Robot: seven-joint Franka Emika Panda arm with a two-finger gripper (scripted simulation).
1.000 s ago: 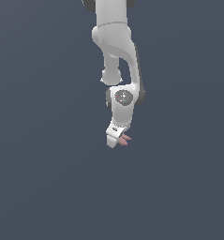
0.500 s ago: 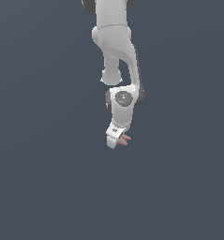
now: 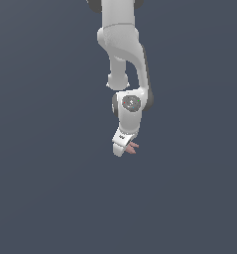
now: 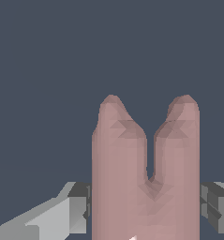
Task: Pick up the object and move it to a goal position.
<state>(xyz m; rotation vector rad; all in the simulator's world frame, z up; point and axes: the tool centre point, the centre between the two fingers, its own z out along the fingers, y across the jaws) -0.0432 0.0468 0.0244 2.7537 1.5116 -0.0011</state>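
The object (image 4: 146,187) is a dusty-pink flat piece with two rounded lobes split by a deep notch. It fills the wrist view between my two grey fingers (image 4: 78,206), which press against its sides. My gripper (image 4: 147,208) is shut on it. In the exterior view the white arm hangs down the middle of the picture, and the gripper (image 3: 125,150) is at its lower end. Only a small pink tip of the object (image 3: 134,147) shows there, on the exterior view's right of the hand. The rest of the object is hidden by the hand.
A plain dark grey-blue ground (image 3: 45,188) surrounds the arm on all sides in both views. The white arm links (image 3: 121,44) come down from the upper edge of the exterior view. No other object shows.
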